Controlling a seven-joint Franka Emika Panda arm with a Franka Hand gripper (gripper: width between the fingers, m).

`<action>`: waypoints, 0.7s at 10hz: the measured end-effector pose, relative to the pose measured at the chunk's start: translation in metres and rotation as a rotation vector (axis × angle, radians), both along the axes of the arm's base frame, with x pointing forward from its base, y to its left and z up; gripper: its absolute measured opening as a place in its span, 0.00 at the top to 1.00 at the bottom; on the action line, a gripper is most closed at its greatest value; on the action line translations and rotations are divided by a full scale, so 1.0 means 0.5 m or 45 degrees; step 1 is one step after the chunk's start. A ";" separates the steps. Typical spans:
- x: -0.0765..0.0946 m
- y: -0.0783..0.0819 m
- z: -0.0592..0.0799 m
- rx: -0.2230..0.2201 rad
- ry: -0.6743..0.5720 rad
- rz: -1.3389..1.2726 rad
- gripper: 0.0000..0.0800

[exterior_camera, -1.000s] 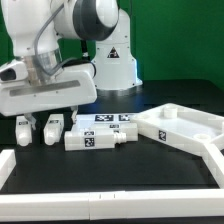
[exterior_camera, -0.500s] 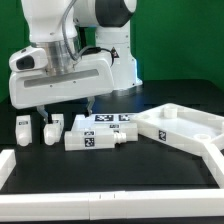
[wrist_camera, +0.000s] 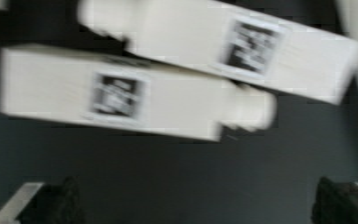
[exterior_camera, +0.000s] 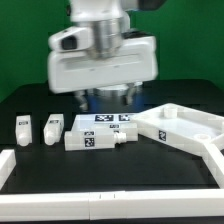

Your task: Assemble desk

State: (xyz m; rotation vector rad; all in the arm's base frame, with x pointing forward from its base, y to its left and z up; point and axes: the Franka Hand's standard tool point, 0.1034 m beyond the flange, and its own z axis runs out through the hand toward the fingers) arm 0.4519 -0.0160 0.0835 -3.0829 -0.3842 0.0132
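Pincer [exterior_camera: 106, 100] hangs apart with nothing in it, above a lying leg [exterior_camera: 93, 139] on the black surface [exterior_camera: 110, 165]; the wrist view shows both fingertips [wrist_camera: 51, 200] wide of each other. A tagged white piece [exterior_camera: 108, 121] touches that leg from behind, and I can't tell if it's a leg. Two legs lie side by side at the exterior view's left, and the tabletop [exterior_camera: 182, 128] lies at its right, apart from them.
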 end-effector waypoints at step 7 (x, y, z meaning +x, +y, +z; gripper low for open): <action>-0.042 0.030 -0.017 -0.002 0.039 -0.352 0.19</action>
